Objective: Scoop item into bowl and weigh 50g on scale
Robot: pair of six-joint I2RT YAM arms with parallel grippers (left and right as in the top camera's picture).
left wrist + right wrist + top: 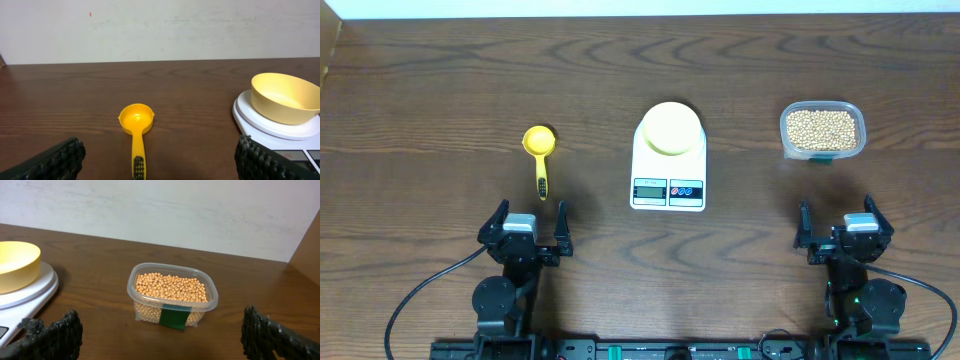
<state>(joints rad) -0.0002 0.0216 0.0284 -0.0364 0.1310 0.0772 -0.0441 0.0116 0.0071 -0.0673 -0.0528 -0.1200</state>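
worktop (440, 90): dark brown wood grain; carries everything below
left fingers (55, 162): spread wide and released, grasping nothing; near the worktop's front edge, just in front of the scoop's handle end
right fingers (50, 337): likewise spread apart and empty; near the front edge, in line with the tub
scale (667, 172): white, at the centre; display and buttons face the arms
tub (170, 267): clear plastic, lidless, green label on its near wall; to the right of the scale, apart from it
bowl (669, 128): pale yellow, empty; upright on the scale's platform
scoop (539, 143): bright yellow, left of the scale; cup away from the arms, empty
beans (820, 130): small, tan; all in the tub, filling it nearly to the rim
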